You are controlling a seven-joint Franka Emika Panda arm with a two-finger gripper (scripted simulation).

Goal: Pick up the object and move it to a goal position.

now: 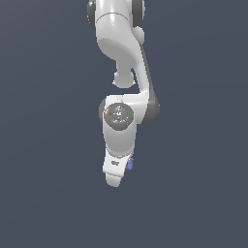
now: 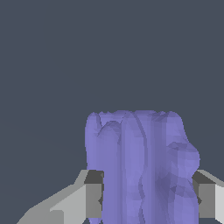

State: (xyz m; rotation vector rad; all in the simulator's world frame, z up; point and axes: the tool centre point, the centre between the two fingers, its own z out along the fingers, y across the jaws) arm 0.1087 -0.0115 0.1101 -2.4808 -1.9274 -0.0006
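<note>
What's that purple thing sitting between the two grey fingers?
The lavender-blue block fills the gap between the end effector fingers, seen in the wrist view.

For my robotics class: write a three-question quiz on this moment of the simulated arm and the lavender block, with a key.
1. True or false: in the wrist view the lavender-blue block sits between the two fingers of the gripper.
2. In the exterior view, on which side of the white hand does a sliver of the block show? A) the exterior view's left B) the exterior view's right C) it is fully hidden
3. Fill in: the block's visible face is not smooth but ____.

Key: 1 true; 2 B; 3 ridged.
</note>
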